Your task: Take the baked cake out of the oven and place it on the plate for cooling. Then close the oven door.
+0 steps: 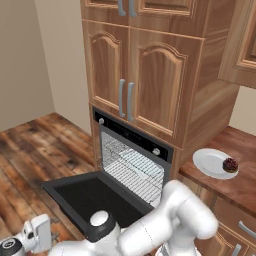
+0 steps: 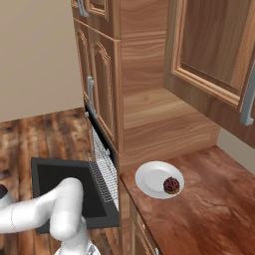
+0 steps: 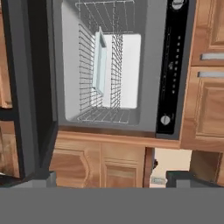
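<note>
One cake (image 1: 230, 164) on plate (image 1: 210, 162); oven door (image 1: 85, 195) down.

We see a wooden counter (image 2: 199, 199) right of the oven, with a white plate (image 2: 152, 180) flat on it near its oven-side edge. The cake (image 2: 172, 185) sits on the plate's rim area, possibly just inside the edge.

Oven door (image 1: 95, 197) near corner hidden by arm in left base view. Counter (image 2: 209, 209) cut off at 4 o'clock. Control strip (image 3: 173, 65) markings too small to be read.
</note>
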